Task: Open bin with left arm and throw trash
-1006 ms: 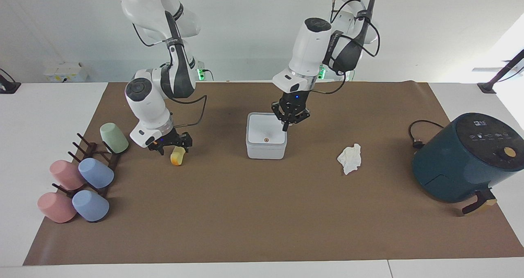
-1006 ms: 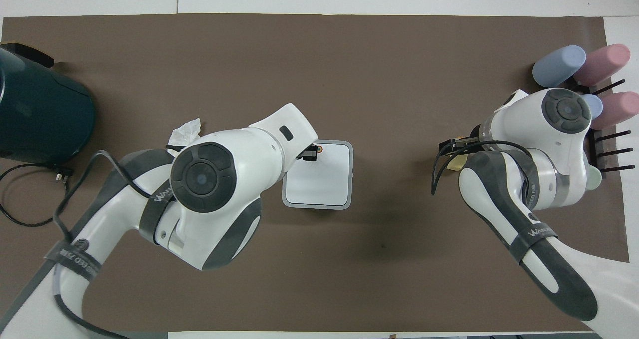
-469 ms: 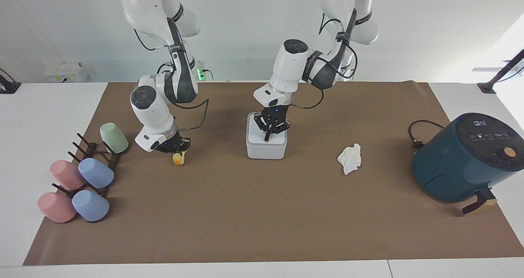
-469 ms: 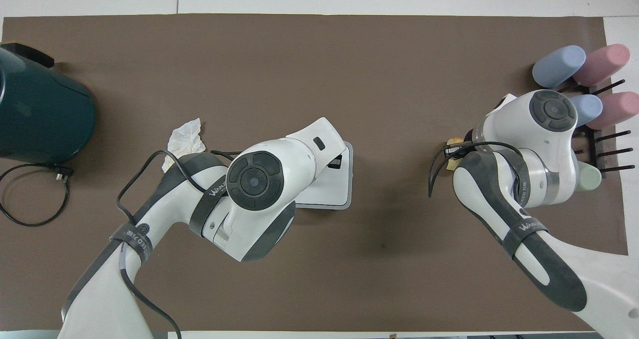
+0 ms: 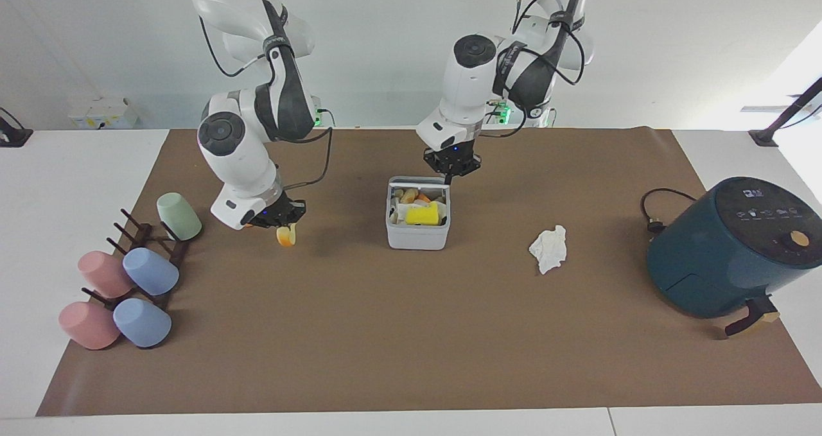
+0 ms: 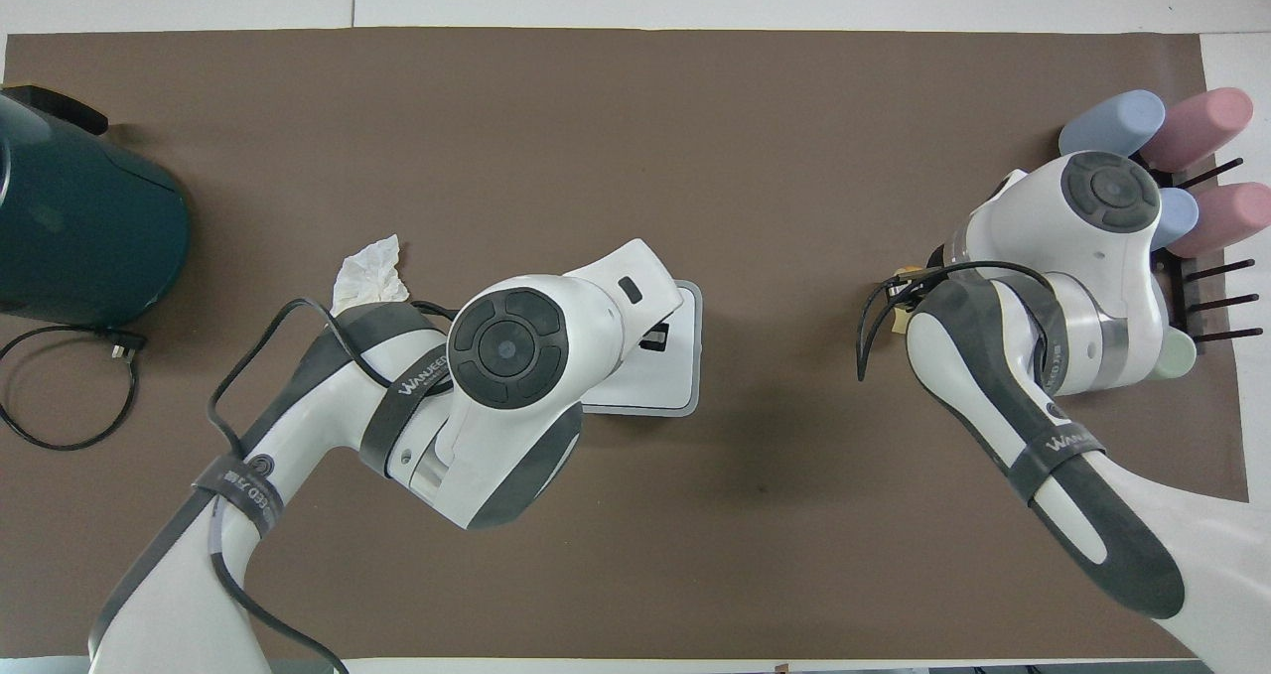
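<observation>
In the open bin (image 5: 417,235) lie food scraps (image 5: 420,212); left tool (image 5: 449,177) holds raised lid, right tool (image 5: 282,229) grips yellow chunk (image 5: 285,236).

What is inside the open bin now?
The bin holds scraps: a yellow piece, orange bits and pale chunks. Whatever lies beneath them is covered.

white-grey bin (image 5: 417,237), white tissue (image 5: 549,248), teal fryer (image 5: 729,250)

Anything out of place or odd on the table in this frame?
Only the crumpled tissue looks astray: it lies loose on the brown mat, between the open bin and the air fryer. The bin already holds scraps. The right gripper is shut on a food chunk; the left gripper is holding the raised lid.
</observation>
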Robot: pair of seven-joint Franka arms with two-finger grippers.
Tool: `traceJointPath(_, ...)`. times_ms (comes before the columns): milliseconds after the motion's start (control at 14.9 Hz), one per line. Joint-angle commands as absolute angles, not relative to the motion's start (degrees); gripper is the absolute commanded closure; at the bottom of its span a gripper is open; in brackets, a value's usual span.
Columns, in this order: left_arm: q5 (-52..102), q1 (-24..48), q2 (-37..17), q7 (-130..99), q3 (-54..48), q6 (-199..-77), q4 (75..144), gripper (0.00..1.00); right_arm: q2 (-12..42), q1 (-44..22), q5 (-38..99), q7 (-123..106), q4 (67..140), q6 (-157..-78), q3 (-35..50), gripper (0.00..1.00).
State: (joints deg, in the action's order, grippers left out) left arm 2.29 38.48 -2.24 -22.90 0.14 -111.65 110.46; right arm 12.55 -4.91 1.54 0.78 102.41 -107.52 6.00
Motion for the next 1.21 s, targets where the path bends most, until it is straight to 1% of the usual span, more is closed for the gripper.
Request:
traceJointPath(0, 3.25, 33.95, 1.92, -19.52, 0.35, -106.98, 112.85, 1.0, 13.97, -6.06, 6.56, 8.05, 94.68, -101.09, 8.52, 1.0)
traceJointPath(67, 3.25, 32.01, 3.24, -20.82, 0.35, -106.44, 113.46, 1.0, 13.89, -8.15, 8.77, 13.57, 93.35, -100.38, 8.61, 1.0)
traceJointPath(201, 3.25, 27.62, 5.27, -19.6, 0.35, -105.91, 114.34, 1.0, 13.89, -13.07, 11.67, 26.65, 92.64, -102.21, 8.61, 1.0)
traceJointPath(335, 3.25, 23.05, 5.45, -18.9, 0.44, -105.91, 114.08, 1.0, 13.97, -19.21, 14.06, 37.04, 93.42, -108.43, 8.61, 1.0)
traceJointPath(469, 3.25, 18.48, 6.06, -14.36, 0.53, -105.82, 113.82, 0.47, 13.28, -23.27, 14.06, 42.87, 95.87, -112.4, 8.61, 1.0)
traceJointPath(536, 3.25, 16.11, 6.06, -10.76, 0.53, -105.91, 113.56, 0.24, 12.66, -24.77, 14.15, 43.67, 97.37, -113.02, 8.61, 1.0)
traceJointPath(603, 3.16, 13.73, 6.06, -7.42, 0.53, -105.82, 112.6, 0.12, 11.53, -25.92, 14.15, 43.94, 99.91, -114.16, 8.61, 1.0)
traceJointPath(670, 2.99, 12.23, 5.89, -5.03, 0.53, -105.82, 111.72, 0.04, 10.47, -26.54, 14.15, 43.95, 102.89, -116.35, 8.61, 1.0)
traceJointPath(804, 2.64, 9.68, 5.63, -2.82, 0.53, -104.95, 109.35, 0.0, 8.27, -28.56, 14.24, 44.03, 109.22, -121.62, 8.61, 1.0)
traceJointPath(872, 2.64, 8.36, 5.63, -2.29, 0.53, -103.72, 107.86, 0.0, 8.0, -28.56, 14.24, 43.95, 110.12, -122.25, 8.61, 1.0)
traceJointPath(939, 2.64, 6.52, 5.54, -1.76, 0.53, -102.84, 106.54, 0.0, 7.91, -28.3, 14.24, 43.95, 110.04, -121.99, 8.61, 0.96)
traceJointPath(1006, 2.64, 5.2, 5.28, -0.45, 0.53, -101.53, 104.7, 0.0, 8.0, -28.21, 14.24, 44.03, 110.04, -122.08, 8.61, 0.63)
traceJointPath(1073, 2.55, 4.58, 4.93, 1.13, 0.53, -99.43, 102.33, 0.0, 8.0, -28.04, 14.24, 43.95, 109.95, -122.34, 8.61, 0.58)
traceJointPath(1140, 2.55, 3.87, 3.62, 2.19, 0.53, -97.4, 99.78, 0.0, 8.17, -27.86, 14.24, 43.86, 109.86, -123.04, 8.61, 0.36)
